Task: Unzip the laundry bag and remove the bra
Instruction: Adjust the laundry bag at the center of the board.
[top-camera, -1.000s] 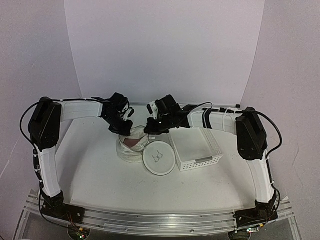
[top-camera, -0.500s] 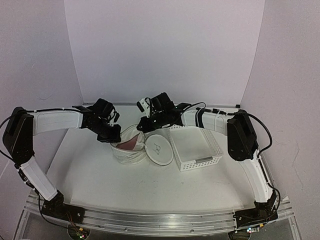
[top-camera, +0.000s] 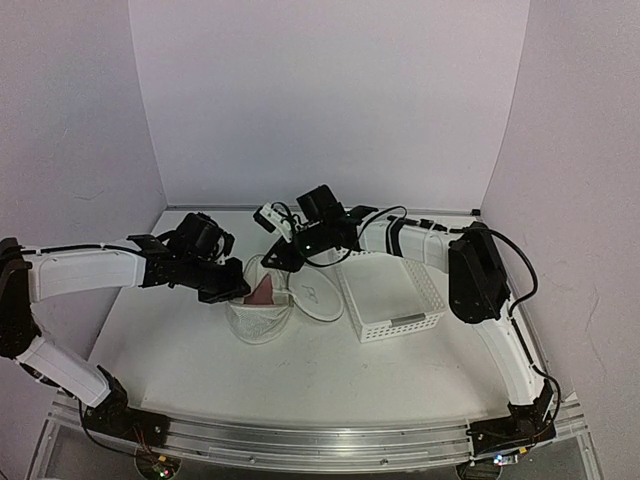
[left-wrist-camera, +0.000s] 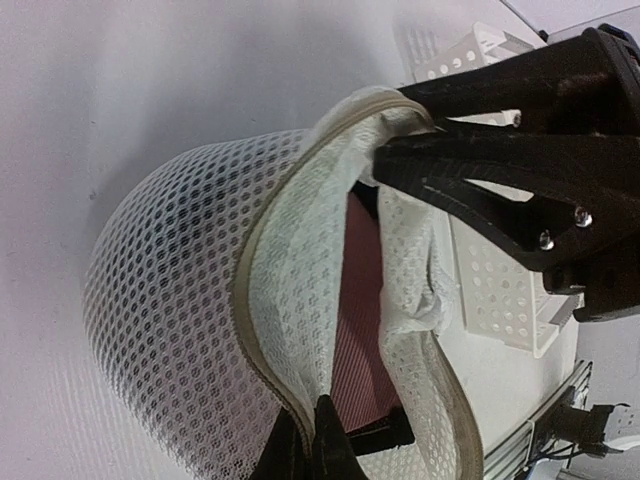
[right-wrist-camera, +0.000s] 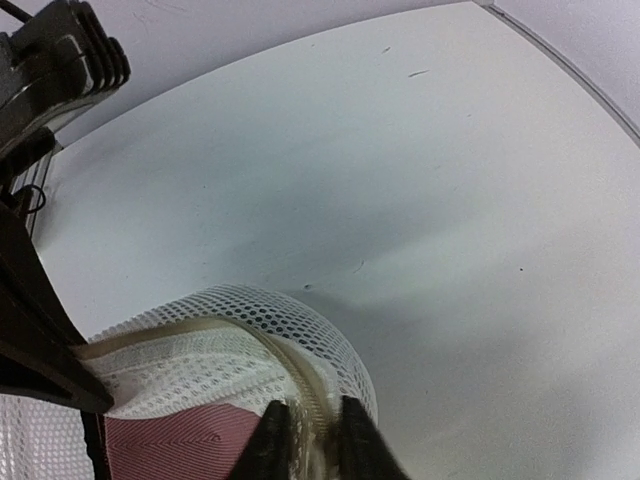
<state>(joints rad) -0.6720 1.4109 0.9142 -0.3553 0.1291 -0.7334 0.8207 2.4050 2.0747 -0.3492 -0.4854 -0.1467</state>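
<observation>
pinching the laundry bag (top-camera: 258, 318) rim with my left gripper (left-wrist-camera: 311, 442) and right gripper (right-wrist-camera: 308, 440), i see the bra (left-wrist-camera: 358, 330) inside.

— What colours do we have on the bench (top-camera: 190, 365)?
— Nearly all white: the bench itself, the lattice-patterned basket (top-camera: 400, 325), and the laundry bag (top-camera: 258, 318), whose mesh is a honeycomb of small holes.
— We also see a beige band along its zip edge (left-wrist-camera: 243, 290).
— Yes, and its round lid (top-camera: 317, 295) is white with a thin black mark.
— Inside we make out the bra (left-wrist-camera: 360, 330): a dusty pink part, finely ribbed, with black edging.
— The jaws are black, the arms (top-camera: 90, 272) white with black joints. Behind them we have pale lilac walls (top-camera: 330, 100).
</observation>
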